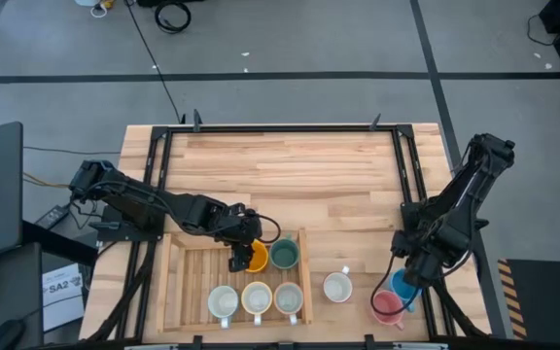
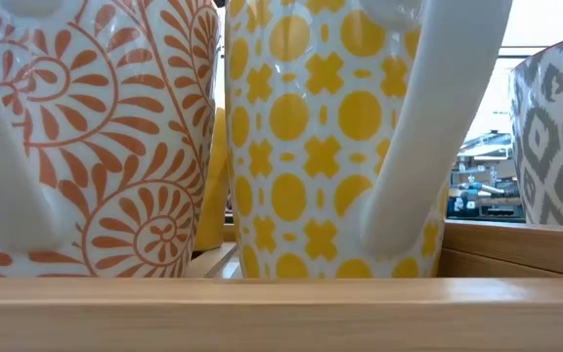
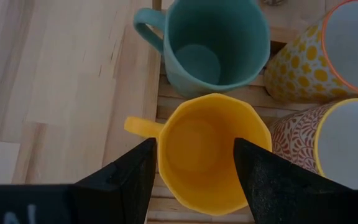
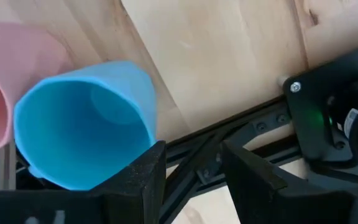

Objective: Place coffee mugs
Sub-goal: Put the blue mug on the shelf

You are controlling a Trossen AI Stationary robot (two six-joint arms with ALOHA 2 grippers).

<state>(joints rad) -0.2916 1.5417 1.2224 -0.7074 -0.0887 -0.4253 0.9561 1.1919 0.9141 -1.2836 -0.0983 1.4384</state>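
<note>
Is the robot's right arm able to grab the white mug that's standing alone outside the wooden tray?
Probably yes. The white mug stands alone on bare table between the tray and the right gripper, which is over the blue mug; nothing stands between them.

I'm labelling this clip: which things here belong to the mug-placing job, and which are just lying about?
Job:
orange mug
green mug
three patterned mugs
white mug
blue mug
pink mug
wooden tray
left gripper
right gripper

Lying about:
cable
paper label
</note>
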